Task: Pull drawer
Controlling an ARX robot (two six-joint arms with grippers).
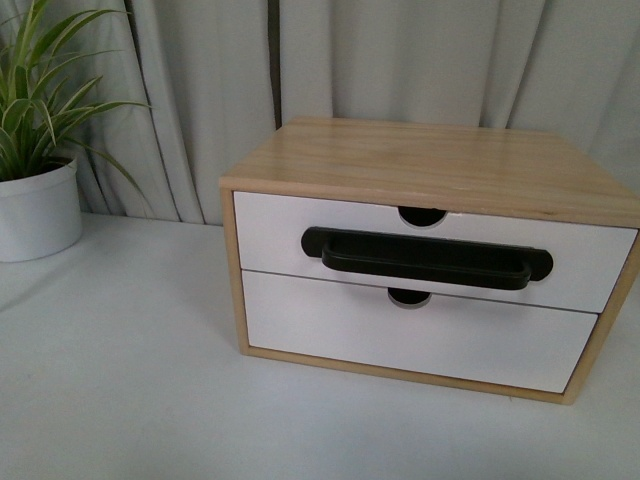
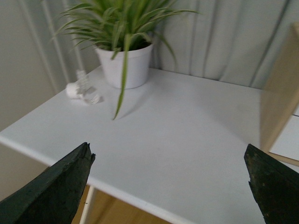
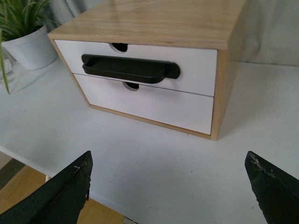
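Sitting shut in the upper slot of the wooden cabinet [image 1: 430, 155], the drawer [image 1: 272, 228] showed its white front flush with the frame, its black bar handle [image 1: 427, 257] running across the middle; below it lay the plain lower front [image 1: 420, 342], with a notch only, not the one to pull. The cabinet stood on the white table [image 1: 120, 380], with a potted plant [image 1: 38, 205] well apart at the left. Neither arm appeared in the front view; the right gripper [image 3: 169, 158] hung before the cabinet with its fingers spread wide, well short of the handle; the left gripper [image 2: 168, 154], likewise spread, looked over the table toward the plant, the cabinet's side at the edge of its view. The pull had not begun, by my reading; the right arm seemed better placed. It would do well to come in level with the bar, slip one finger behind it near the middle, close firmly, and draw straight back along the drawer's own line; an off-centre grip or slanted pull might jam the drawer or drag the cabinet across the table.
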